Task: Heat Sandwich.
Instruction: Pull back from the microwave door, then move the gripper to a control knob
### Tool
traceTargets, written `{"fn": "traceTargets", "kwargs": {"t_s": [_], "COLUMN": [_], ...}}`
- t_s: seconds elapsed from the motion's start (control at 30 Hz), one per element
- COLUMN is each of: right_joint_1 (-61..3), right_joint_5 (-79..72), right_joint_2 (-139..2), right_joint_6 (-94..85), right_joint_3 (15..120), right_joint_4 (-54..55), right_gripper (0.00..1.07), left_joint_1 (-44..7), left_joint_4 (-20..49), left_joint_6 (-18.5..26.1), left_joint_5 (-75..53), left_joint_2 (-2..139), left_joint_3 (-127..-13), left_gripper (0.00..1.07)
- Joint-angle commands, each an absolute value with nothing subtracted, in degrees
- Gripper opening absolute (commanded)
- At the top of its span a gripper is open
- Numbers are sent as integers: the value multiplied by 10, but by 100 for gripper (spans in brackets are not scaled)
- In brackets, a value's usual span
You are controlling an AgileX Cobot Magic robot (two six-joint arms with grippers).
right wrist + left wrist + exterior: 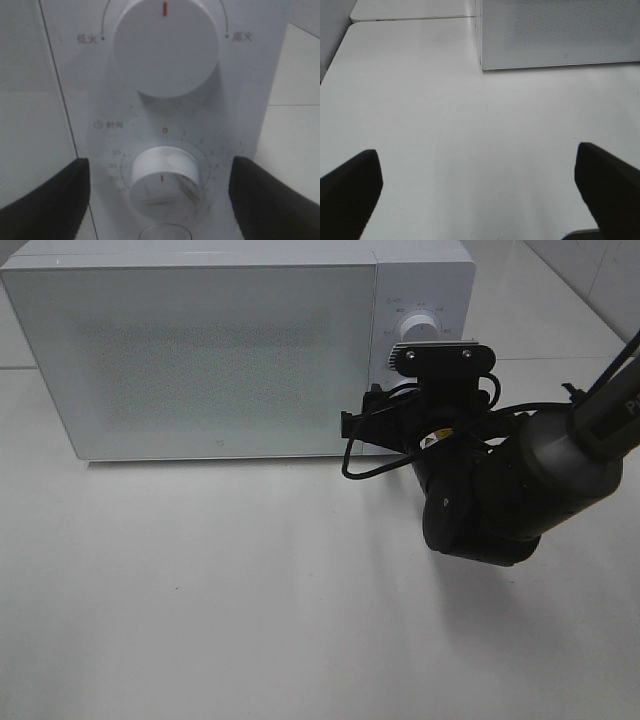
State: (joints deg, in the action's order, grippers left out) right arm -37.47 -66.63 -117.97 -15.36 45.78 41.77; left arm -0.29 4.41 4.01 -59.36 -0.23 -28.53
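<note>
White tabletop [200,620] all round, and the sandwich shows in no view. Where it sits I cannot tell, and the microwave [200,350] at eleven o'clock has its frosted door shut. Right gripper [160,197] faces the control panel at two o'clock, fingers [45,200] spread wide either side of the timer knob [162,182], clear of it. Left gripper [480,192] hangs over the table, fingers [350,195] spread.

High overview, wrist close-ups, shared microwave [200,350]
</note>
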Motion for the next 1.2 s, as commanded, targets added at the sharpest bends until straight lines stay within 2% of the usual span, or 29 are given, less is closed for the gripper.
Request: {"fn": "traceTargets", "kwargs": {"t_s": [0.03,0.07,0.1,0.2,0.23,0.27,0.37,0.5,0.93,1.2], "right_joint_1": [-373,-373,-373,-373,-373,-373,-373,-373,-373,-372], "right_joint_5": [-668,-667,-667,-662,-661,-661,-660,-660,-655,-654], "right_joint_2": [-1180,-1180,-1180,-1180,-1180,-1180,-1180,-1180,-1180,-1180], "right_joint_6": [-161,-161,-161,-160,-160,-160,-160,-160,-161,-143], "right_joint_3": [461,461,461,461,461,461,461,461,461,461], "right_joint_4": [410,410,410,410,410,410,410,410,410,410], "right_gripper": [65,57,57,39,28,28,12,9,13,11], "left_joint_1": [-2,-2,-2,-2,-2,-2,-2,-2,-2,-2], "left_joint_4": [46,46,46,46,46,46,46,46,46,46], "left_joint_6": [40,40,40,40,40,40,40,40,40,40], "left_joint_5": [-591,-591,-591,-591,-591,-591,-591,-591,-591,-591], "left_joint_2": [-18,-18,-18,-18,-18,-18,-18,-18,-18,-18], "left_joint_3": [-284,-284,-284,-284,-284,-284,-284,-284,-284,-284], "left_gripper": [101,101,101,101,101,101,101,101,101,101]}}
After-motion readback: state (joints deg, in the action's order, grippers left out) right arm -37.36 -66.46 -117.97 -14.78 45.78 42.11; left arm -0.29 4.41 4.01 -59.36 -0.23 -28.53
